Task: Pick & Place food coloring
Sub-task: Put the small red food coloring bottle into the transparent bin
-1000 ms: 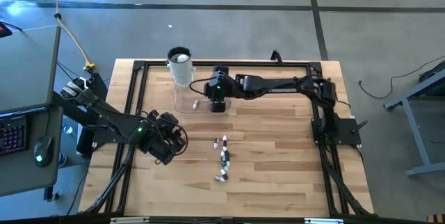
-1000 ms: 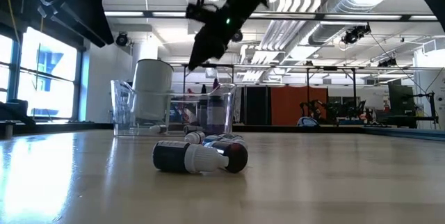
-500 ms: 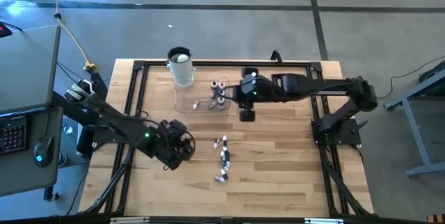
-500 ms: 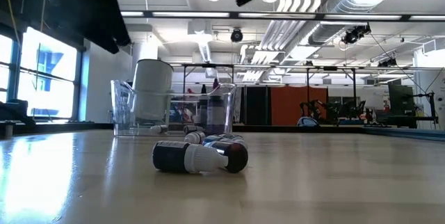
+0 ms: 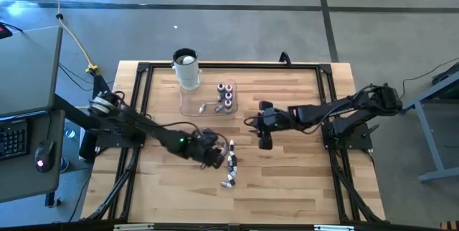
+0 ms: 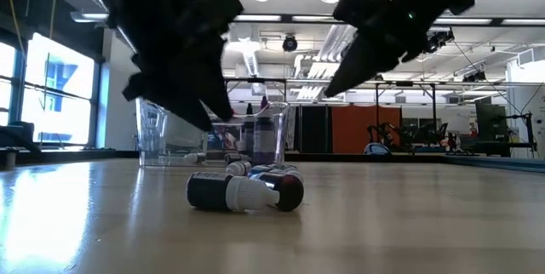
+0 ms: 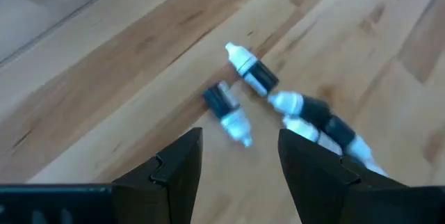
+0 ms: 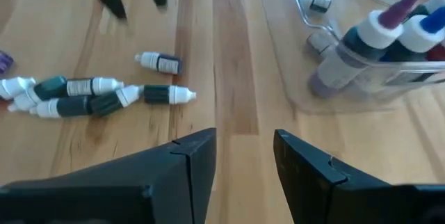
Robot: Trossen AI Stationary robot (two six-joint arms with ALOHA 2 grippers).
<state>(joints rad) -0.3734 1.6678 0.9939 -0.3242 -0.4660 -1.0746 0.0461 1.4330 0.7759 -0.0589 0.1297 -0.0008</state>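
Several small food coloring bottles (image 5: 230,161) with dark bodies and whitish tips lie on their sides in a loose cluster mid-table, seen close in the low view (image 6: 243,191). More bottles (image 5: 226,95) stand upright in the clear tray (image 5: 192,106), next to the white cup (image 5: 186,69). My left gripper (image 5: 217,157) is open and hovers just left of the cluster; its wrist view shows the nearest bottle (image 7: 228,110) ahead of the open fingers (image 7: 240,156). My right gripper (image 5: 264,142) is open, to the right of the cluster and nearer than the tray, touching nothing.
The tray (image 8: 327,85) holds upright bottles (image 8: 368,40) and a few lying ones (image 8: 316,3). The black frame (image 5: 143,69) runs along the table's edges. Bare wood lies near and to the right of the cluster.
My left gripper has travelled right across the table, from the left side to the loose bottles. My right gripper has left the tray and moved right and toward the near edge, uncovering the upright bottles in the tray. The loose bottles have stayed put.
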